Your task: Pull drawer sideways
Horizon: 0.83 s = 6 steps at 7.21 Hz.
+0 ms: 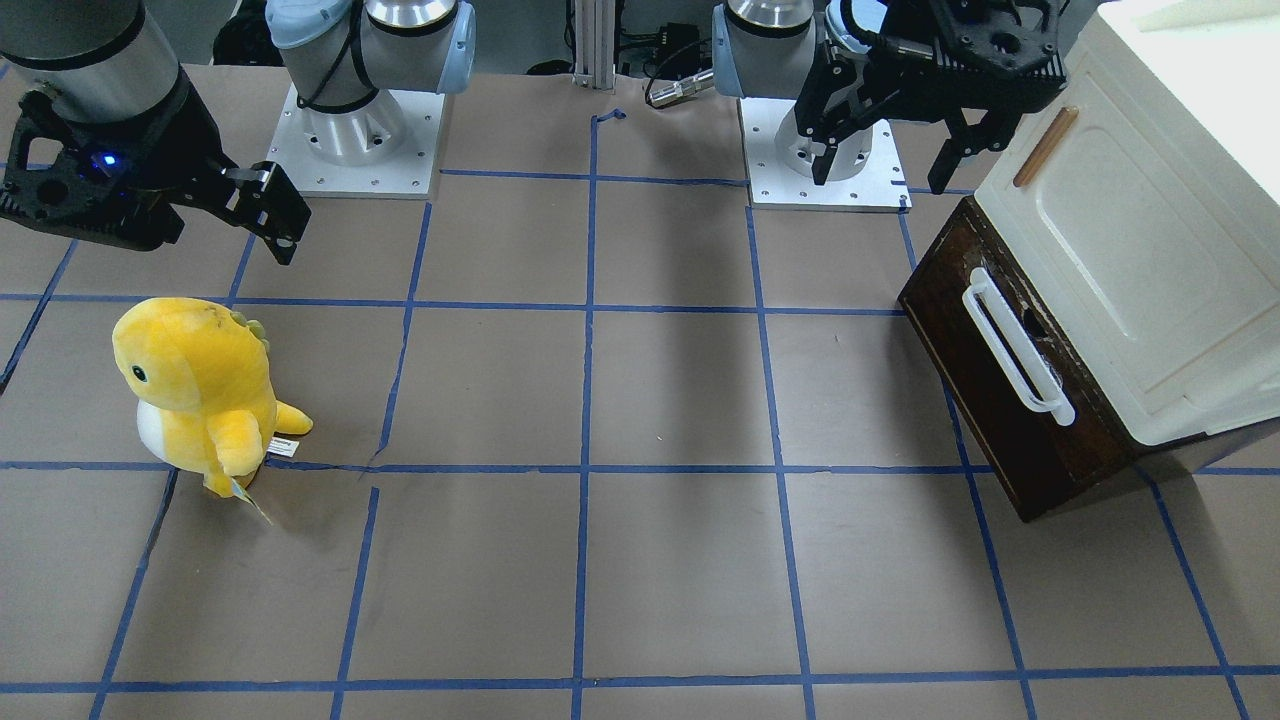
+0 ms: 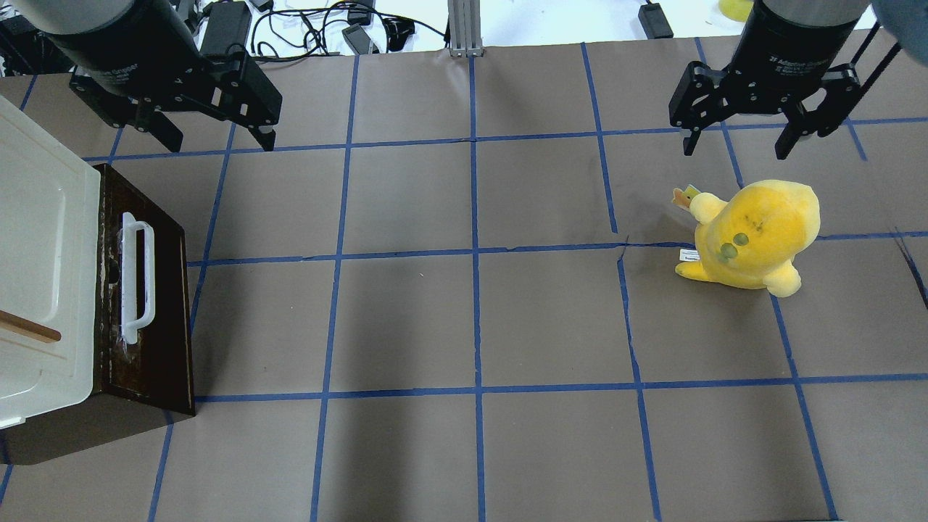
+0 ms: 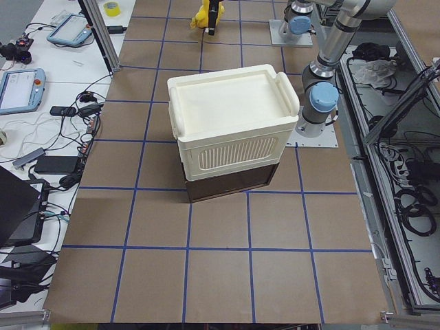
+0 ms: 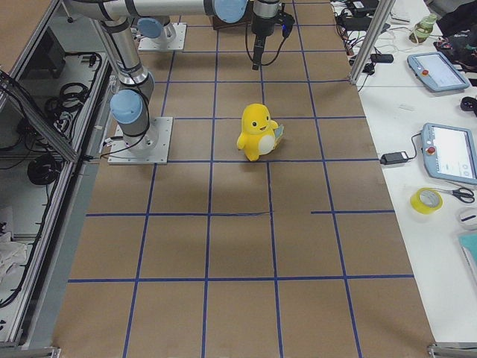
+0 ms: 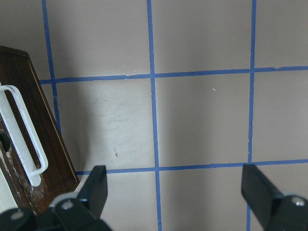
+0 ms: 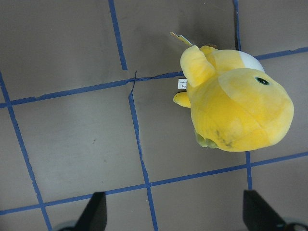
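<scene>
Black and spread wide, the left pincer (image 2: 221,141) holds nothing and hangs above the bare surface (image 2: 471,319), just off the drawer's end nearest the robot. I judge this to be the approach step, with no grasp made yet.

Just beyond it is the drawer (image 2: 167,319), well in from the surface's edge, on the robot's left, tucked under a cream cabinet (image 2: 43,254). None of its inner walls show, so it looks fully pushed in. Its dark wooden front faces the middle of the surface, towards the robot's right. The long axis of that front, and of the white handle (image 2: 138,279) on it, runs away from the robot.

The next move seems to call for lowering the pincer, putting one finger on each side of the bar, closing on it, then drawing straight across to the right.

Well apart on the far side, the right pincer (image 2: 734,148) is also wide and empty, above a yellow plush toy (image 2: 754,235).
</scene>
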Available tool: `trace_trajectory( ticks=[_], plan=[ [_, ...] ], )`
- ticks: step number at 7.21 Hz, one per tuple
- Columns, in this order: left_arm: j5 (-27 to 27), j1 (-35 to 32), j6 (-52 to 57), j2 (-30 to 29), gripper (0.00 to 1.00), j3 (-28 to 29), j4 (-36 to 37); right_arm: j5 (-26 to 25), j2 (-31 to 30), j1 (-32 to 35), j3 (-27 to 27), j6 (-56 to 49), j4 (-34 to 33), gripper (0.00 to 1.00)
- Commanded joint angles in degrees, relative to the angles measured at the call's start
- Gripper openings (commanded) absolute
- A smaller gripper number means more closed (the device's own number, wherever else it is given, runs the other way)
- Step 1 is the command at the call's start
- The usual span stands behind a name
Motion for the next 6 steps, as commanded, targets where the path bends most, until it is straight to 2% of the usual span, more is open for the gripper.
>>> trace_trajectory(
  ticks=[1,5,6],
  plan=[
    [-0.03,0.0,-0.12,0.04,1.0,-0.12,-0.05,0.0,0.0,0.03,0.0,0.0,0.0,1.0],
    [0.14,0.0,-0.82,-1.01,1.0,-0.12,0.04,0.0,0.0,0.03,0.0,0.0,0.0,1.0],
    [2.67,0.0,-2.57,-2.14,1.0,-0.99,0.13,0.0,0.0,0.03,0.0,0.0,0.0,1.0]
  ],
)
